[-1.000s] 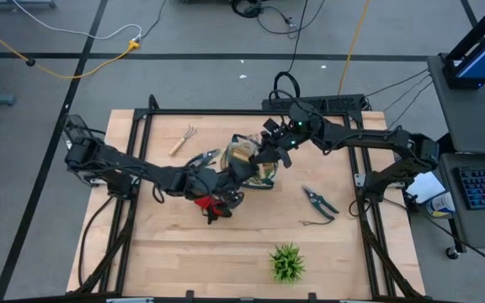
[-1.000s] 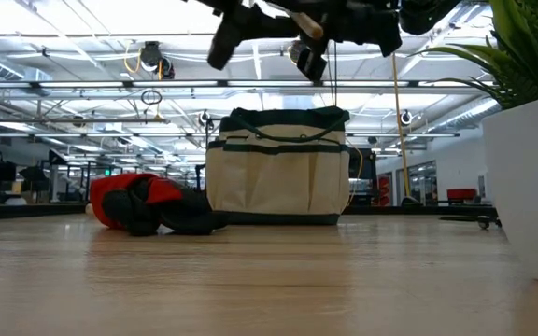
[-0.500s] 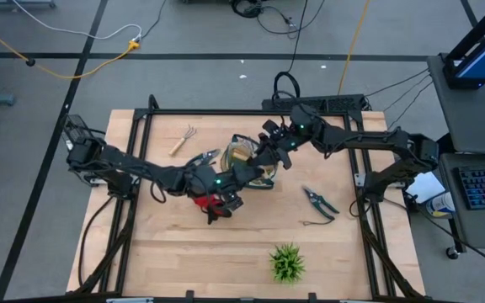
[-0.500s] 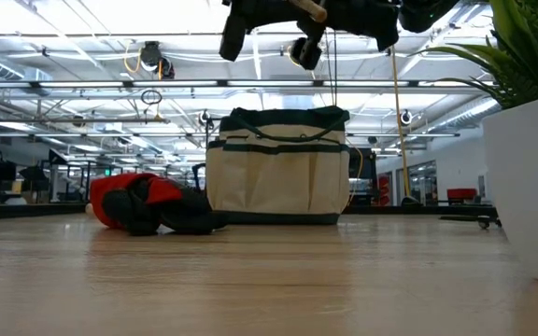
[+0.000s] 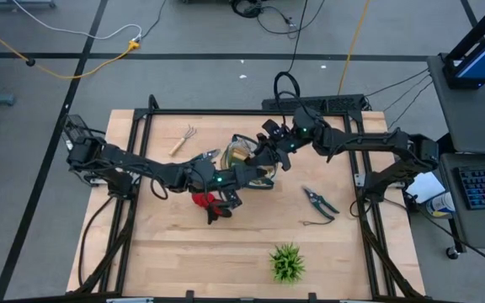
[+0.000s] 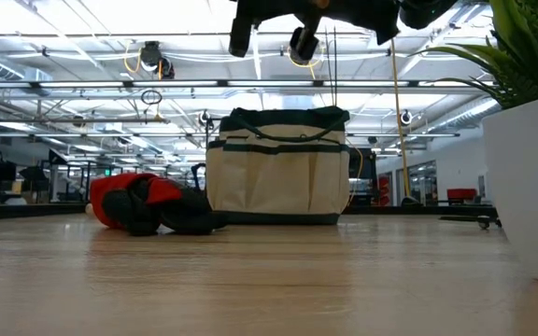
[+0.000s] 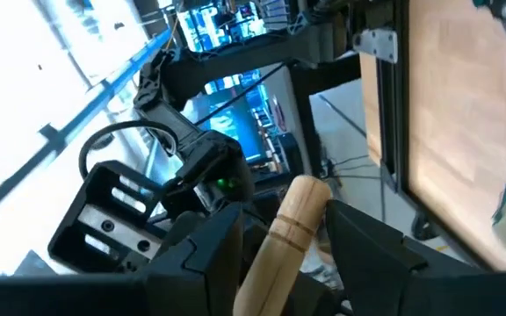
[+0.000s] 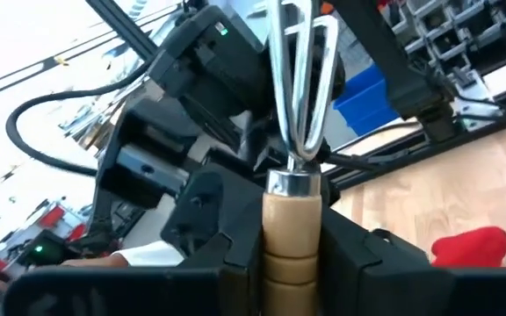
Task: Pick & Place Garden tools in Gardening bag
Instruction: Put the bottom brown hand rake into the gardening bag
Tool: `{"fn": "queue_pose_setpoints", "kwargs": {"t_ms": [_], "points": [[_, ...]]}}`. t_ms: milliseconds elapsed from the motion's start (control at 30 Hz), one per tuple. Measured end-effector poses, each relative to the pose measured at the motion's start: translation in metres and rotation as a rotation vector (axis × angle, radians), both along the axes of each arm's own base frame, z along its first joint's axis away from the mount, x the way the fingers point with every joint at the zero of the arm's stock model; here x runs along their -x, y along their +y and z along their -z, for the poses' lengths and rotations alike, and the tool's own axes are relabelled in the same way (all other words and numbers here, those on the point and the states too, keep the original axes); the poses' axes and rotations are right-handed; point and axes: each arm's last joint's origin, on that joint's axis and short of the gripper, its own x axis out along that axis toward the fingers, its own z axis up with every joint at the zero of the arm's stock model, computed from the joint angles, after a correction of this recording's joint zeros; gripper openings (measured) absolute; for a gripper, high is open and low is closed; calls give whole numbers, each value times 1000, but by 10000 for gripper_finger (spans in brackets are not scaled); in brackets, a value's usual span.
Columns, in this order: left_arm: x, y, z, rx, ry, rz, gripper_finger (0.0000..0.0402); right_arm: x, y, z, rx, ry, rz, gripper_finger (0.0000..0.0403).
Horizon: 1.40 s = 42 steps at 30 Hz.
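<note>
**Wooden handle work above the tote**

Pale wood worktop (image 5: 175, 252) carries the scene, and both arms meet over its middle. The right pincer (image 8: 290, 235) is pressed onto the wooden handle of a little rake (image 8: 292, 132), just behind the metal collar, with the bent wire tines pointing ahead of its fingers. The left pincer (image 7: 275, 237) is on a wooden handle (image 7: 295, 219) whose rounded butt sticks out past its fingertips. I cannot follow that handle to its head, so I cannot say what kind of tool it belongs to.

The gardening bag (image 6: 278, 168) stands upright directly beneath both pincers, with its mouth facing up. The red-and-black glove (image 6: 136, 202) lies just beside the bag, below and behind the left pincer (image 5: 239, 173). The pruning shears (image 5: 319, 200) lie well apart from the right pincer (image 5: 269, 156), on its outer side. Another rake (image 5: 183, 138) rests far back along the left arm's side.

Judging by their build, these tools are light and stiff. The varnished, round handles could roll or slip in a flat grip, so a hold near the collar, where the weight sits, looks the steadiest. The tines may snag the bag's loop handles. The bag itself is soft cloth and likely to buckle or tip if nudged. The glove is limp and best pinched at a bunched fold.
</note>
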Motion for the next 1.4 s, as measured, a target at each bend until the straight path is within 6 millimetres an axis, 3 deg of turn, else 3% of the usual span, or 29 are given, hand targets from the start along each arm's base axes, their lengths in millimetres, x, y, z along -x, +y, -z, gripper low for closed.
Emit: {"fn": "queue_pose_setpoints", "kwargs": {"t_ms": [333, 600, 800, 967, 1200, 1400], "points": [[0, 4, -3, -62, -8, -28, 170, -2, 9, -7, 1, -71, 7, 73], [0, 3, -6, -57, -46, -18, 170, -2, 9, -8, 21, -85, 6, 53], [0, 3, -9, -30, -79, -24, 170, -3, 8, -7, 36, -84, 49, 78], [0, 6, -10, -27, -89, -25, 167, -3, 8, -6, 39, -80, 50, 57], [-1, 12, -7, 107, -89, -37, 98, -3, 4, 0, 123, -60, 115, 58], [2, 3, -3, 269, -96, -164, 47, 1, -13, 7, 179, -10, 157, 54]]}}
